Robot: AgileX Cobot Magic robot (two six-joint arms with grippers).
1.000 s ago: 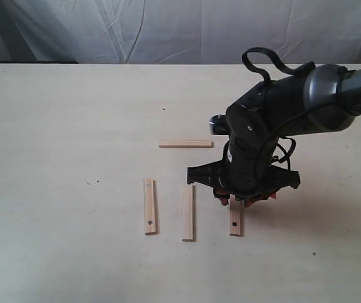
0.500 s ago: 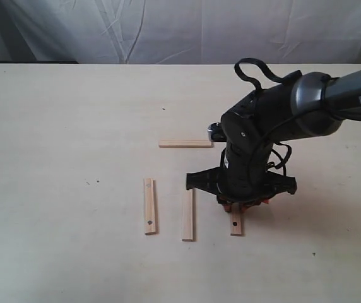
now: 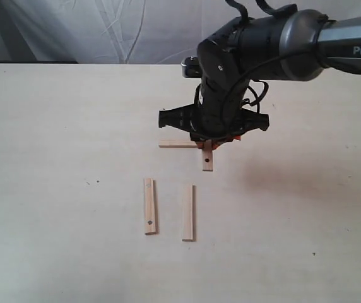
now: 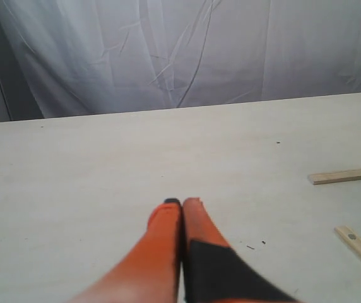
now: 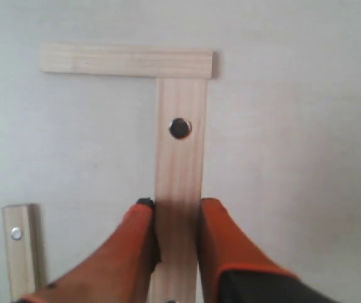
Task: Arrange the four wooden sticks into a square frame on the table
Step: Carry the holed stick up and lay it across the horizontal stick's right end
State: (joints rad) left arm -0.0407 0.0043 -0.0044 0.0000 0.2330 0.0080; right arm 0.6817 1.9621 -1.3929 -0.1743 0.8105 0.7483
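My right gripper [image 3: 208, 144] [image 5: 177, 205] is shut on a holed wooden stick [image 3: 207, 162] [image 5: 180, 158]. That stick's far end is near the right end of a plain stick [image 3: 176, 144] [image 5: 127, 61] lying crosswise on the table [image 3: 54, 158]. The held stick is still in the air. Nearer the front lie a second holed stick [image 3: 149, 214] [image 5: 19, 252] and a plain stick [image 3: 187, 213], side by side and apart. My left gripper [image 4: 182, 202] is shut and empty over bare table; it is outside the exterior view.
A white cloth backdrop [image 3: 136, 28] hangs behind the table's far edge. The right arm [image 3: 281, 38] reaches in from the upper right. In the left wrist view, two sticks [image 4: 344, 176] [image 4: 360, 247] show at the edge.
The right gripper has carried the holed stick from the front right towards the back and left, near the end of the crosswise plain stick. The other sticks have not moved.
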